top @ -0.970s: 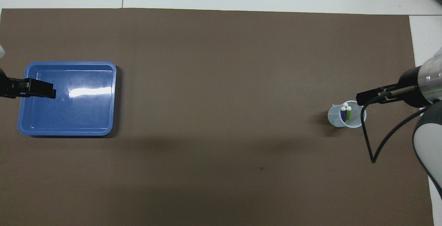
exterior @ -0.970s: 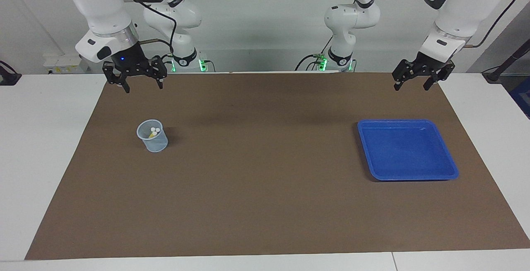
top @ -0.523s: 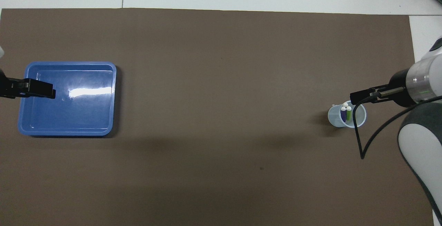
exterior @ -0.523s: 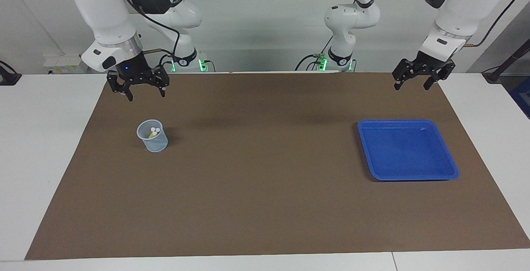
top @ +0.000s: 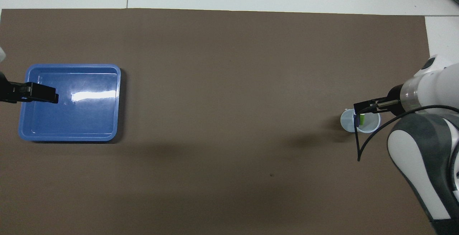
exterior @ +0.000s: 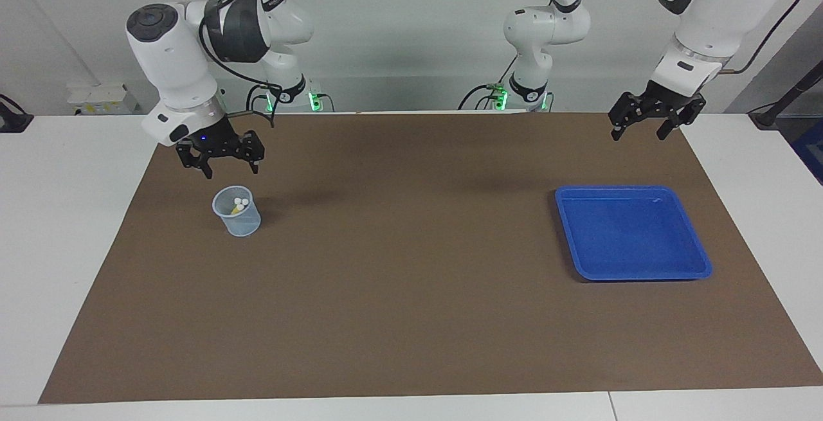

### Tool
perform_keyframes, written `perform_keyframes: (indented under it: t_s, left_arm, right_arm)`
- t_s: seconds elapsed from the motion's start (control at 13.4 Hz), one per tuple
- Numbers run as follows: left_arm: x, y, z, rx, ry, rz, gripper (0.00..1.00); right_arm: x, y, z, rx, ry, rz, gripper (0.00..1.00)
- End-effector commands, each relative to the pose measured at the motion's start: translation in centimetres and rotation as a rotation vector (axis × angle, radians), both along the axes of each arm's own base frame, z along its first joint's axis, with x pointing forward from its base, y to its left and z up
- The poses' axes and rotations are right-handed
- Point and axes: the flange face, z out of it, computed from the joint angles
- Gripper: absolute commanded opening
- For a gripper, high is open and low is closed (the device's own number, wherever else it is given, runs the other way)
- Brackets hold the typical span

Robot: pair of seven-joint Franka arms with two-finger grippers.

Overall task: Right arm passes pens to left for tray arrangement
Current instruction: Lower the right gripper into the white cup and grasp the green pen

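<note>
The pens (exterior: 239, 204) stand upright in a small translucent cup (exterior: 238, 213) on the brown mat toward the right arm's end; their pale ends show, and purple and green bodies (top: 359, 120) show from overhead. My right gripper (exterior: 230, 169), open and empty, is coming down, still well above the cup, not touching it; overhead, the right gripper (top: 360, 108) covers part of the cup (top: 349, 124). The blue tray (exterior: 632, 232) lies toward the left arm's end. My left gripper (exterior: 638, 132), open and empty, waits raised high over the tray.
A brown mat (exterior: 411, 267) covers most of the white table. A black cable (top: 362, 145) loops from the right arm beside the cup. The tray (top: 70, 102) holds nothing.
The right arm has lowered its open gripper toward the cup, still well above the rim. The left arm has barely moved.
</note>
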Motion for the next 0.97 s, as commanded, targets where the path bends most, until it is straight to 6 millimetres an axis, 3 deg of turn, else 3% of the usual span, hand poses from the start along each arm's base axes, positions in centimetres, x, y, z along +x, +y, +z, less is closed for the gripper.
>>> perform_keyframes:
  t_s: [0.0, 0.3, 0.9]
  left_arm:
    - [-1.1, -0.1, 0.1, 0.011, 0.02, -0.01, 1.0]
    - [-1.2, -0.3, 0.2, 0.009, 0.023, -0.014, 1.0]
    - [-0.7, 0.0, 0.4, 0.008, -0.016, -0.007, 1.0]
  right_arm:
    - [0.3, -0.5, -2.5, 0.005, 0.008, -0.018, 0.97]
    - [1.3, -0.6, -5.3, 0.007, 0.032, -0.018, 0.89]
    - [0.5, -2.3, -8.8, 0.009, 0.041, -0.053, 0.88]
